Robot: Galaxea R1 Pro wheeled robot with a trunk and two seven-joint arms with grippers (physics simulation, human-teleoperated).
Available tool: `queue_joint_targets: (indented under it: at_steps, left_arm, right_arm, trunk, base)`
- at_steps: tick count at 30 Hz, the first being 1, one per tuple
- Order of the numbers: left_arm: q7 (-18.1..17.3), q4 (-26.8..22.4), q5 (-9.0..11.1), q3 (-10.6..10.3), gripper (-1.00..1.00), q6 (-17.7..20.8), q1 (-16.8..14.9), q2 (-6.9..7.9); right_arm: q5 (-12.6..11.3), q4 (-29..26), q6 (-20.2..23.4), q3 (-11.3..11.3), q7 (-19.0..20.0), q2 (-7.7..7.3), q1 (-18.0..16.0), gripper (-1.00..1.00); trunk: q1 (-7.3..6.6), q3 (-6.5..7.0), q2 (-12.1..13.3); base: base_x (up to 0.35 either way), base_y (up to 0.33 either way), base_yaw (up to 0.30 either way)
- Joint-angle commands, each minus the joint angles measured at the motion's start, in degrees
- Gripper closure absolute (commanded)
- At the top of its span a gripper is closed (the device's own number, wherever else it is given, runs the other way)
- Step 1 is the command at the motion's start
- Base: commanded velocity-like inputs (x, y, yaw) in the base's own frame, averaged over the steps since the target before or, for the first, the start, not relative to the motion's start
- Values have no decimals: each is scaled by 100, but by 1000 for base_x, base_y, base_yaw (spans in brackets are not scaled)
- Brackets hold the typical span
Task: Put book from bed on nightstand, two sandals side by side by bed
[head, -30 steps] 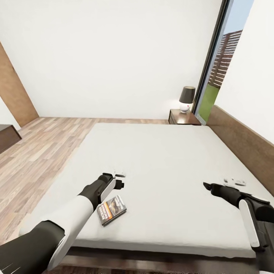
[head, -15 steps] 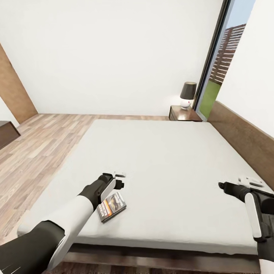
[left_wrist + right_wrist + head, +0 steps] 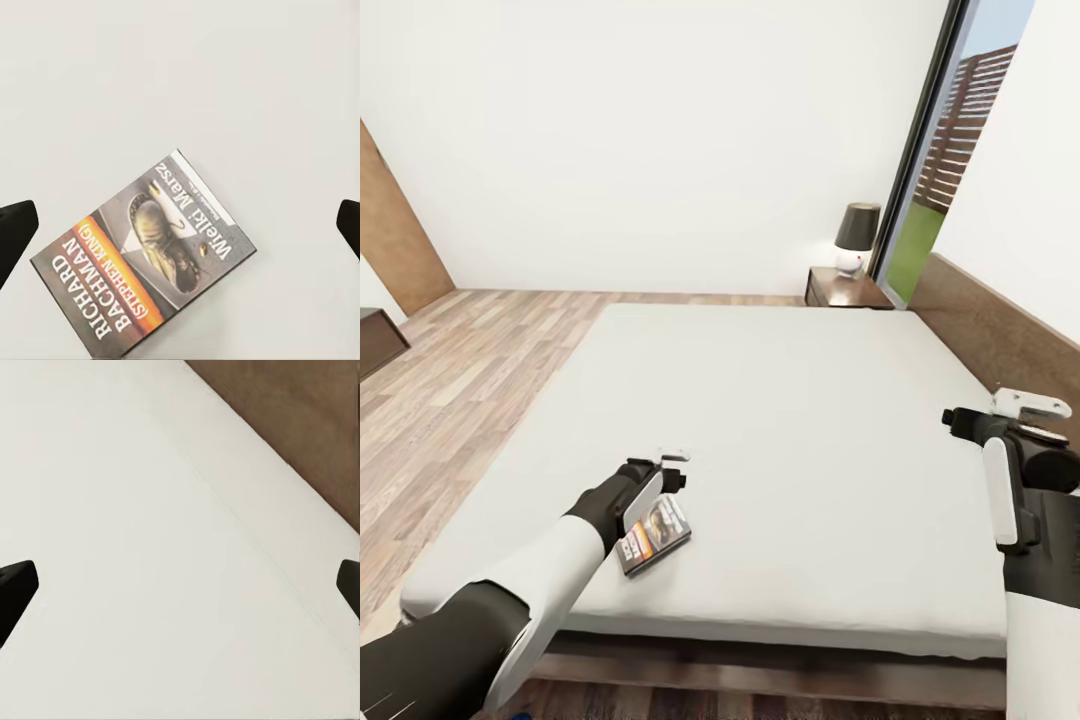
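Close to the near long side of the bed (image 3: 780, 400), the book (image 3: 653, 533) lay flat on the grey mattress, and the left claw (image 3: 668, 470) hung just over it, a little toward the headboard side. From the left wrist camera the book (image 3: 142, 255) sat between the two dark fingertips (image 3: 15, 232), which stood wide apart and touched nothing. Its long axis ran slantwise to the line between those tips, so I judged the wrist would need a turn before closing across the short side. The right claw (image 3: 1000, 415) hovered well apart, at the bed's head end by the brown headboard (image 3: 1000, 340), its tips also spread wide over bare mattress. The left arm was plainly the nearer one. The nightstand (image 3: 845, 290) stood beyond the bed's far corner, beside the window.
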Motion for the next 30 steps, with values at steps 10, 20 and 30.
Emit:
queue_joint_targets:
  at_steps: [10, 20, 30]
  left_arm:
    - [51, -3, 30, -39, -100, -339, 2, 23]
    - [49, -5, 30, -44, -100, -468, 9, 19]
    - [41, -56, 7, -36, -100, -476, 9, 150]
  right_arm:
    - [-44, 1, -2530, 619, -86, 106, 485, -100]
    - [-10, 3, -2903, 821, -139, 112, 628, -100]
    - [-8, -4, -2888, 830, -142, 127, 640, -100]
  trunk:
    - [220, -277, -406]
    - [440, -549, -807]
    - [660, -820, -1208]
  base:
    - [0, 0, 0]
    - [0, 0, 0]
    - [0, 0, 0]
